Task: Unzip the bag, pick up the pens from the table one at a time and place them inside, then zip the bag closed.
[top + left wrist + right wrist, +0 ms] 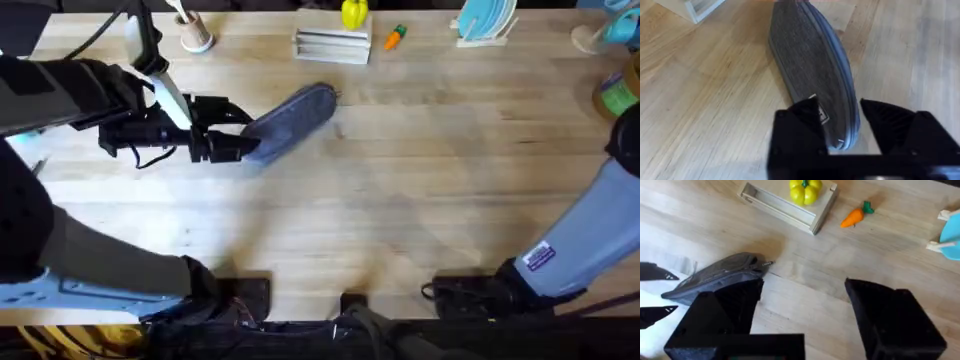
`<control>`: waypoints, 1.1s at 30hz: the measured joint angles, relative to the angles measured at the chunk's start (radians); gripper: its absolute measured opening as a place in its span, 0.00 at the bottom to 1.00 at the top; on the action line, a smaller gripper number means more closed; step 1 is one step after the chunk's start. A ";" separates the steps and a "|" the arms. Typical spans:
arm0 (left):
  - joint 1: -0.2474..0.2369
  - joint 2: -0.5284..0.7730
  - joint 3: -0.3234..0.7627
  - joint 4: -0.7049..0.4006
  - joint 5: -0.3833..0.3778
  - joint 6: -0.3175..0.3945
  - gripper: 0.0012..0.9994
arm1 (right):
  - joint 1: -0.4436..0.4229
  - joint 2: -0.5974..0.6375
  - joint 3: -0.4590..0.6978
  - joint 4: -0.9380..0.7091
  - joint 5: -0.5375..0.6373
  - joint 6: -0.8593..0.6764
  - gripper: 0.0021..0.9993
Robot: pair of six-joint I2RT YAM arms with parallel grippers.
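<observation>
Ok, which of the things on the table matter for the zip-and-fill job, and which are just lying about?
For the job:
- bag, lying closed on the table
- left gripper, open at the bag's end
- right gripper, open

Just lying about:
- toy carrot
- yellow pepper on a small wooden tray
- blue plates in a rack
- small cup

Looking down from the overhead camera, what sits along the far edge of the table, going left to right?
A small wooden cup with a stick in it → a pale tray with a yellow toy pepper at its right end → a small orange carrot toy → a rack holding a blue plate.
</observation>
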 joint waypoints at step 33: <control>0.015 -0.484 0.463 -0.515 -0.277 -0.024 1.00 | -0.022 -0.535 -0.452 0.055 0.146 -0.159 0.99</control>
